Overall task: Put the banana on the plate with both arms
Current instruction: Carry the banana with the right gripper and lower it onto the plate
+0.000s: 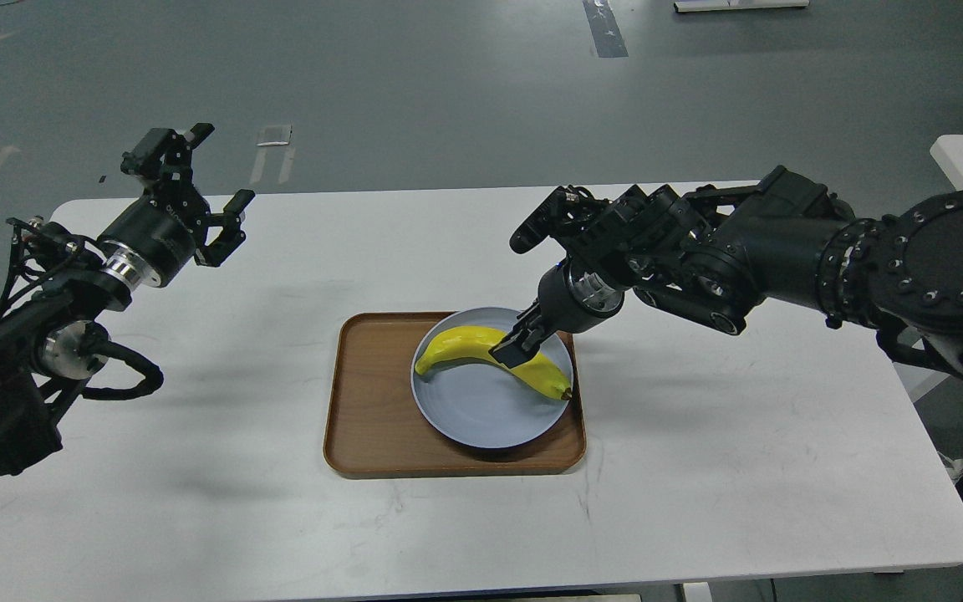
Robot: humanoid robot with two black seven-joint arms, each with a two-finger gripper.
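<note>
The banana (465, 344) was bright yellow with a small dark end, lying on the pale blue-lavender plate (481, 414). Under the plate, the tray (369, 401) showed brown wood grain. Around the tray, the table (699, 468) was plain white. Beyond the table, the floor (448, 84) was dull grey-green. Both arms flanking the tray were black with silver wrist rings.

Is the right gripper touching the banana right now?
Not touching. The head view shows the right gripper with its fingertips just above the middle of the banana.
</note>
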